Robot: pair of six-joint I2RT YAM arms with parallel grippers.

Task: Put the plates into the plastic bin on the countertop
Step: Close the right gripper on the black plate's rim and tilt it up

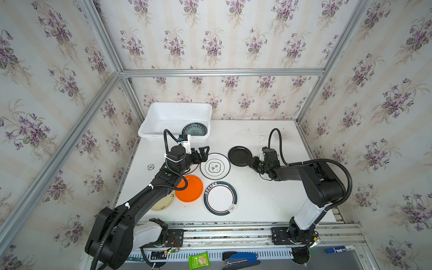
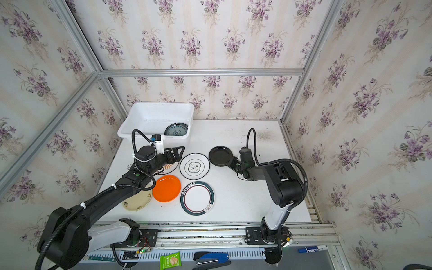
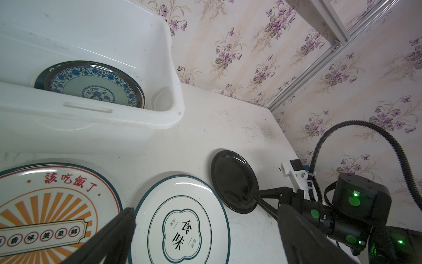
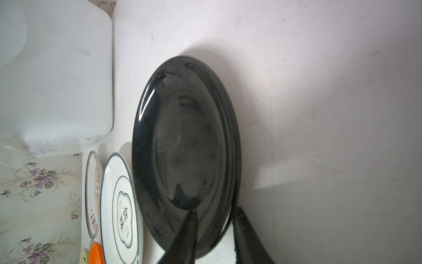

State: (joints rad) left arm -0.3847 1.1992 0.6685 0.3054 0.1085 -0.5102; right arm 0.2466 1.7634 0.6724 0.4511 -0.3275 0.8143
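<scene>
My right gripper (image 4: 215, 210) is closing on the near rim of the black plate (image 1: 239, 156), which lies on the countertop (image 1: 268, 194); one finger lies on its inside, the other outside the rim. My left gripper (image 1: 203, 154) hangs open above the emblem plate (image 3: 180, 224) and the sunburst plate (image 3: 45, 205), holding nothing. The plastic bin (image 1: 180, 103) stands at the back left with a blue patterned plate (image 1: 194, 130) in it. An orange plate (image 1: 190, 189), a teal-banded plate (image 1: 220, 198) and a cream plate (image 1: 163, 203), partly under the left arm, lie nearer the front.
Wallpapered walls and aluminium rails close in the countertop at the back and both sides. On the front ledge lie a green snack packet (image 1: 199, 260), a blue stapler (image 1: 240, 258) and a marker (image 1: 340, 249). Bare tabletop lies in front of the right arm.
</scene>
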